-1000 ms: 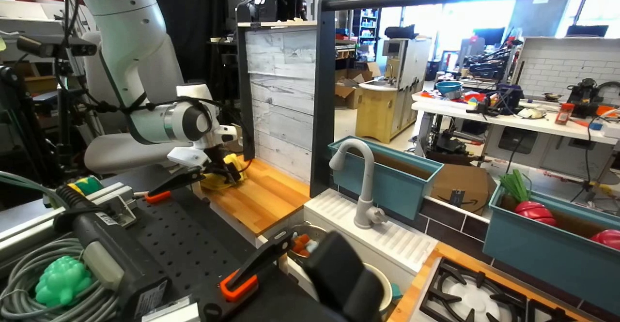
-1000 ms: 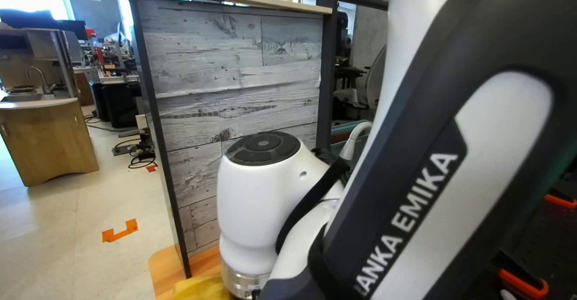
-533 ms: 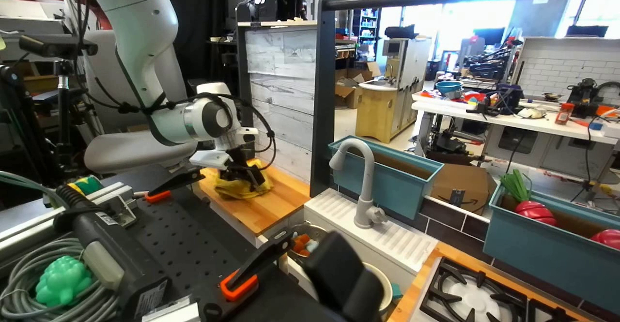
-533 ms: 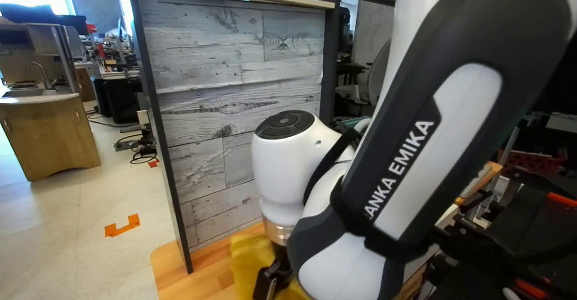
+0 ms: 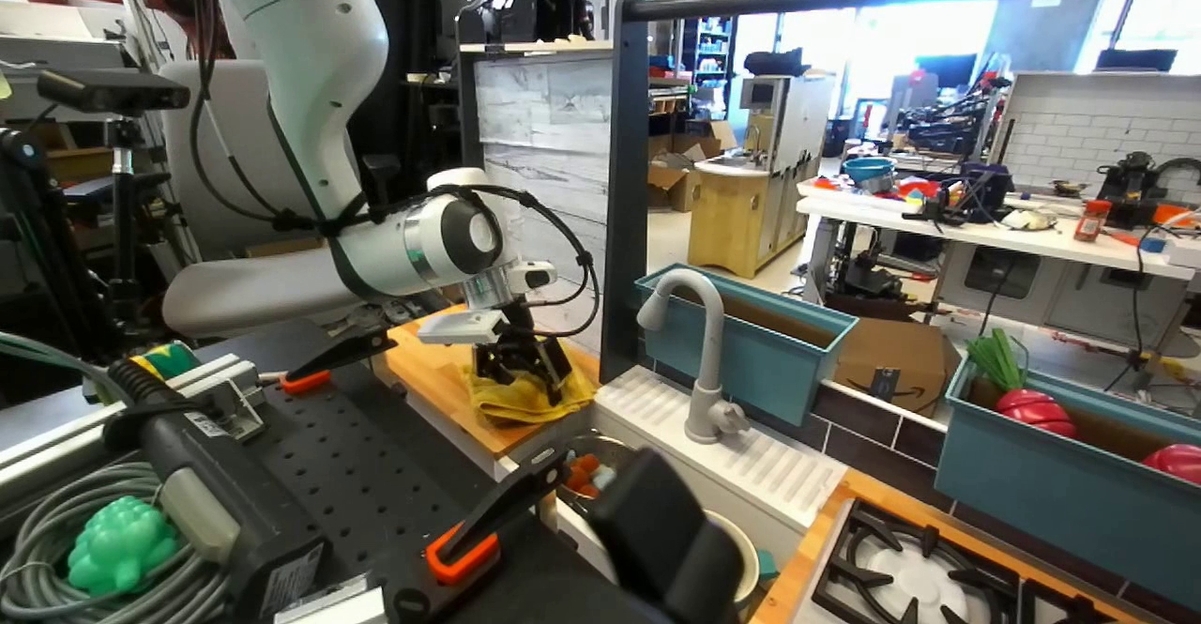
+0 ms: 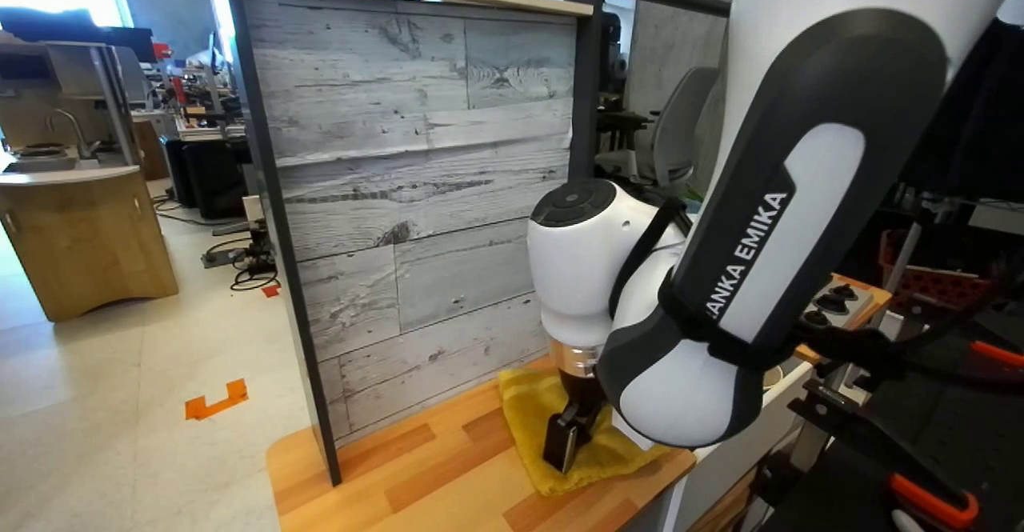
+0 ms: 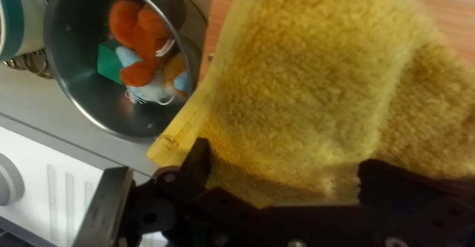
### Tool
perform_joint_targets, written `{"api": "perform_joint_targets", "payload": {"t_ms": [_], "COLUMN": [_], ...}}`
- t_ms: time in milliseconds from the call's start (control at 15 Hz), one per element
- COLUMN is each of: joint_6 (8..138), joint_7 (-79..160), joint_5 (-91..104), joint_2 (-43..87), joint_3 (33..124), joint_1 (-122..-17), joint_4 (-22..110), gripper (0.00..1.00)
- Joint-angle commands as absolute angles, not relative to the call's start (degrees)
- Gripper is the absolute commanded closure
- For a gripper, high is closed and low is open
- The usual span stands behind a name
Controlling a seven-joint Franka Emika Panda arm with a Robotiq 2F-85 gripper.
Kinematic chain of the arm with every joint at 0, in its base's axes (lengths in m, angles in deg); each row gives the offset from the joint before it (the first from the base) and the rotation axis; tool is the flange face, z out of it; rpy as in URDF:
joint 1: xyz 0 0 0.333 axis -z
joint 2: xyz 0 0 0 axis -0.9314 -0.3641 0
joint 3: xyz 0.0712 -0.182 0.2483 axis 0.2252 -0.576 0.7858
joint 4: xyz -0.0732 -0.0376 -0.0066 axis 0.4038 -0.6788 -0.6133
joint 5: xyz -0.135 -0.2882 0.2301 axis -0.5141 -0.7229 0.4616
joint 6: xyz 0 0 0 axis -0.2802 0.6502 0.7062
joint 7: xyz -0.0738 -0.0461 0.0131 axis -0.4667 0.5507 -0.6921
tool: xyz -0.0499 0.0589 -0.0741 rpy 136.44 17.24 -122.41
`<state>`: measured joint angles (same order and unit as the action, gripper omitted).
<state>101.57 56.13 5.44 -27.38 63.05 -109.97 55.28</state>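
Clearly, the white arm (image 5: 319,52) is the largest thing at work, arching past a panel of grey planks (image 6: 424,132) and down over the wooden counter (image 6: 416,468). Toward the counter's end, near the ribbed white drainboard (image 5: 769,474), lies the yellow cloth (image 7: 304,72), spread but rumpled. Smaller again, a steel pot (image 7: 74,61) stands just beyond the counter's edge, close to one side of the cloth. The gripper (image 7: 284,167) is straight above the fabric in both exterior views — so the cloth lies directly below it, with most of its pile stretching from the fingers (image 7: 200,158) toward the top of the wrist view. No sure long axis shows through the rumples, though a pale hem (image 7: 233,24) slants from the top of that view to its lower left. Those fingers stand wide apart, their tips seemingly resting on the cloth, and nothing looks pinched between them. Smallest, the cloth's pale corner (image 7: 165,148) pokes past the counter's edge — just beside one finger, while its partner sits over thick pile, well away from that corner.
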Motion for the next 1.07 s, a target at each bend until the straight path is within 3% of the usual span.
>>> {"api": "perform_joint_targets", "payload": {"t_ms": [0,600,867,933,1000], "joint_6": [103.18,108.89,113.65,111.79,111.88], "joint_7": [53.13,46.54,42.77,45.81,45.31], "joint_5": [2.56,-1.12,1.68,0.29,0.17], "joint_2": [-26.22,-1.63,11.27,3.49,6.52], "joint_3": [69.63,74.33,81.57,77.20,79.09], "joint_1": [-110.83,-112.10,-105.15,-109.68,-107.75], "joint_4": [56.53,74.17,82.43,75.81,77.68], "gripper": [0.00,0.00,0.00,0.00,0.00]}}
